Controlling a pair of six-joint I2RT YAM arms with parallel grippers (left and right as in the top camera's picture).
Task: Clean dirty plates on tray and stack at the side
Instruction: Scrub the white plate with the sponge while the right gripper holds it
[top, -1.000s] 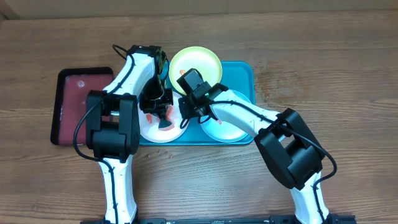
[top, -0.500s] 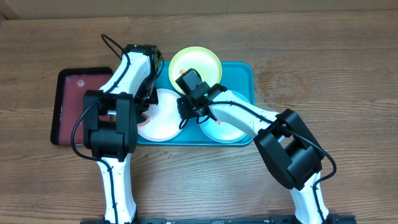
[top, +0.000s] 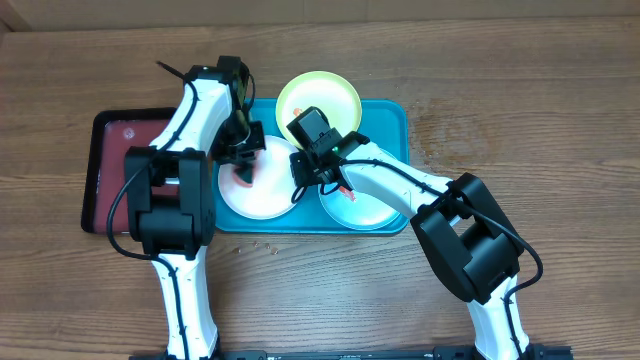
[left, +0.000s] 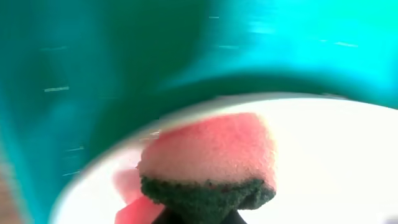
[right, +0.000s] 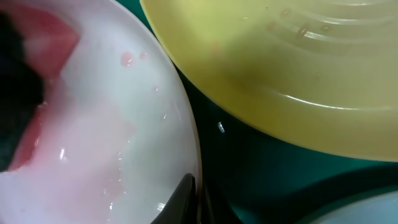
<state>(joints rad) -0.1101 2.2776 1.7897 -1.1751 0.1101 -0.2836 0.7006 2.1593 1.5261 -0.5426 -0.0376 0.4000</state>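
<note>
- Plates, three in all: a round white plastic plate (top: 268, 198) lies at the lower left of the large turquoise rectangular plastic tray (top: 395, 120). A round pale mint plastic plate (top: 372, 212) lies at its lower right, and a round yellow-green plastic plate (top: 318, 95) overlaps its top rim.
- Trays, two: a smaller dark red tray with black rim (top: 125, 150) lies left of the turquoise one on the wooden counter (top: 520, 100).
- The left end effector (top: 243, 165) is clamped on one pink sponge with dark green scrub layer (left: 208, 155), which is pressed on the white plate.
- The right end effector (top: 312, 175) sits at the white plate's right rim, nearly shut. Its arm crosses the mint plate and hides part of it.
</note>
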